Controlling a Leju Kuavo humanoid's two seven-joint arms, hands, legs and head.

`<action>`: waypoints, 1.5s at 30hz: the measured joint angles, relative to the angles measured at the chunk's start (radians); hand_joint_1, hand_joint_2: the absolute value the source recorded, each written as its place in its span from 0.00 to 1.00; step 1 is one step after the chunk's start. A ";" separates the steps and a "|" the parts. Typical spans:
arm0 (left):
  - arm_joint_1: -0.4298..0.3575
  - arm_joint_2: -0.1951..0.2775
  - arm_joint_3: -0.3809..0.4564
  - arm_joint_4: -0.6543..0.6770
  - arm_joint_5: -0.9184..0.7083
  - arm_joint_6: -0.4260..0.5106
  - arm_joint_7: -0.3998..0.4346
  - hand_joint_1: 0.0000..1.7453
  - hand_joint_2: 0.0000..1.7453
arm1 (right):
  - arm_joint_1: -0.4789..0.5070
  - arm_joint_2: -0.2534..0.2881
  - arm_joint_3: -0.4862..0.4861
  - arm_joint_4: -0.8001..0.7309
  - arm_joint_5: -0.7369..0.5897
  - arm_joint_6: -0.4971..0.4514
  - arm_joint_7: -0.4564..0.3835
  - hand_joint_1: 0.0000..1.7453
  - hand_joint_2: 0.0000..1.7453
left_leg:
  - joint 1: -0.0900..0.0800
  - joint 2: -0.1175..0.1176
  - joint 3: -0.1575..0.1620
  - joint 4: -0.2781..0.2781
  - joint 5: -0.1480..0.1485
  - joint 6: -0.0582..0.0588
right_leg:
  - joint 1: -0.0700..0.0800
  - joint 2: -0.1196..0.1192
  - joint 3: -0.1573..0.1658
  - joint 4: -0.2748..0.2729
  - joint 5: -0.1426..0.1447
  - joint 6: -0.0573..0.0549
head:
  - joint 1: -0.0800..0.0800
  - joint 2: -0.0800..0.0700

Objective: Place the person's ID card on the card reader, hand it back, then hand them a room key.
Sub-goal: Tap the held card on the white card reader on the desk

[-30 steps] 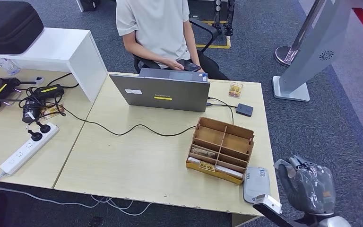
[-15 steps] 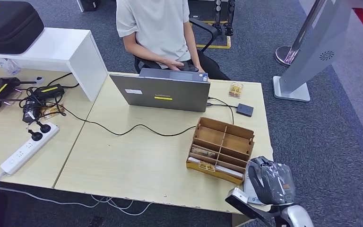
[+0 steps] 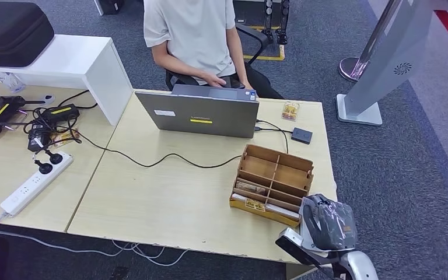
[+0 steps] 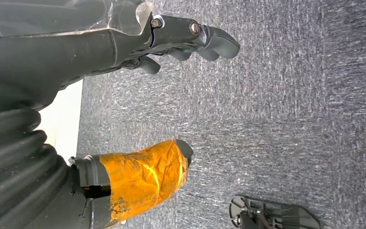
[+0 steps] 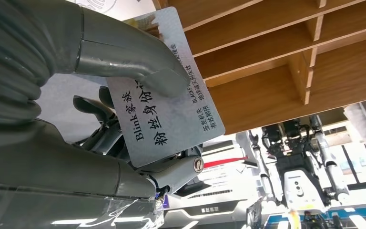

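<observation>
Now right hand point(image 5: 124, 138) fingers pinch ID card point(image 5: 171, 90), seemingly printed "Blink"; left hand point(image 4: 124, 95) released

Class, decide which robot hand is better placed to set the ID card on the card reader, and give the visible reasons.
The right robot hand. It already pinches the ID card and sits over the card reader beside the wooden organizer. The left robot hand holds nothing and faces the carpet.

Wooden organizer point(image 3: 274, 184) sits left of right hand point(image 3: 326, 224) — bare tabletop point(image 3: 169, 198) leftward.
</observation>
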 joint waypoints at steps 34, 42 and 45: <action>-0.002 -0.001 0.044 0.000 -0.021 0.017 0.023 0.00 1.00 | 0.051 0.037 -0.220 -0.075 -0.044 0.067 -0.077 1.00 1.00 | 0.000 0.000 -0.001 0.000 0.000 0.000 | 0.000 0.000 0.000 0.000 0.000 0.000 | 0.000 0.000; -0.004 -0.001 0.046 0.000 -0.023 0.019 0.023 0.00 1.00 | 0.053 0.049 -0.220 -0.060 -0.042 0.071 -0.078 1.00 1.00 | 0.000 0.000 -0.001 0.000 0.000 0.000 | 0.000 0.000 0.000 0.000 0.000 0.000 | 0.000 0.000; -0.005 -0.001 0.046 0.000 -0.027 0.019 0.023 0.00 1.00 | 0.053 0.053 -0.220 -0.040 -0.032 0.074 -0.081 1.00 1.00 | 0.000 0.000 -0.001 0.000 0.000 0.000 | 0.000 0.000 0.000 0.000 0.000 0.000 | 0.000 0.000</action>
